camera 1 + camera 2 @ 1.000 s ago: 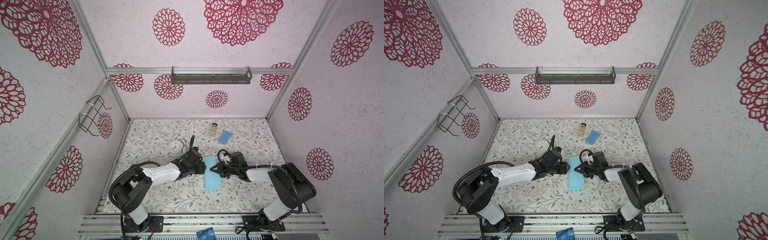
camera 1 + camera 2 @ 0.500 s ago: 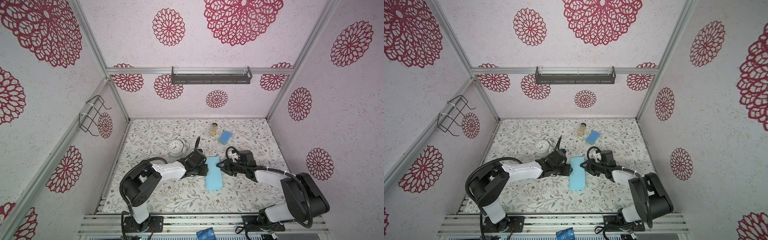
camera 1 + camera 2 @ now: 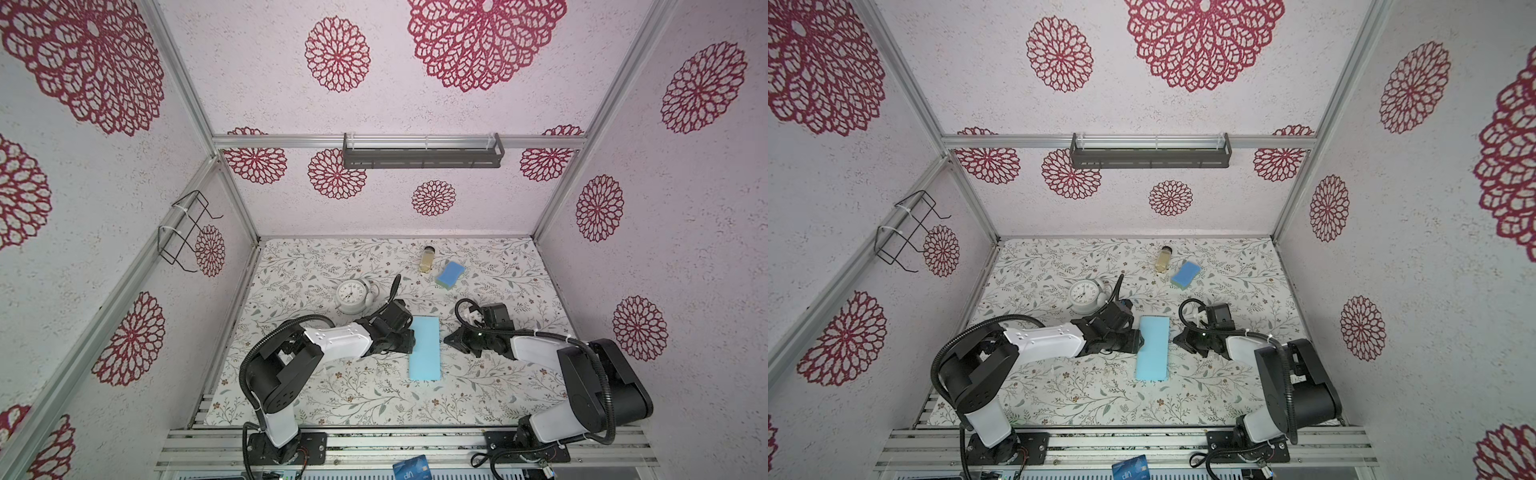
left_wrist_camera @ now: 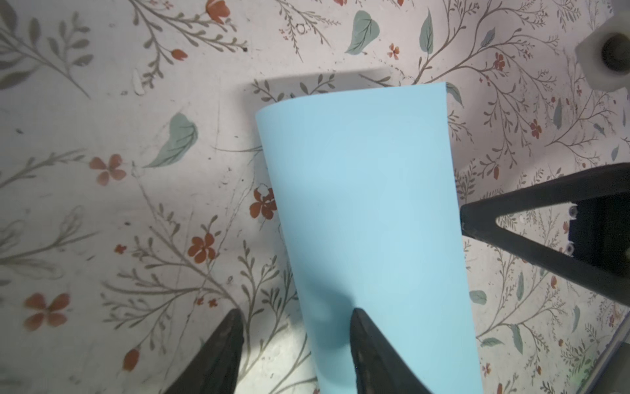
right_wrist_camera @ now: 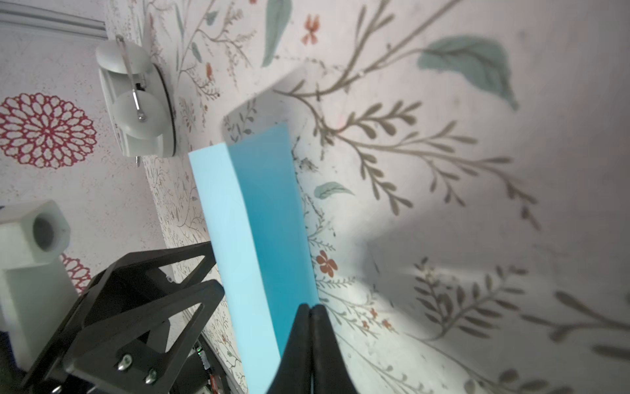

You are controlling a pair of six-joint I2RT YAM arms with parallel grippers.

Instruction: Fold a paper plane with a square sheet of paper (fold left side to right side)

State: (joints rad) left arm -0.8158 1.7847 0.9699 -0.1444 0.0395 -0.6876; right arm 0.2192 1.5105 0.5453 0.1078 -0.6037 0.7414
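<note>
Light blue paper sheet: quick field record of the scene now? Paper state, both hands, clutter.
paper: thin light blue paper sheet, folded in half, top layer bowed, on floral table
left hand: open, straddling the sheet's left edge
right hand: shut, tip at the sheet's right edge; pinch unclear
clutter: round white alarm clock, thick blue sponge, small yellowish bottle, all behind the sheet
</note>
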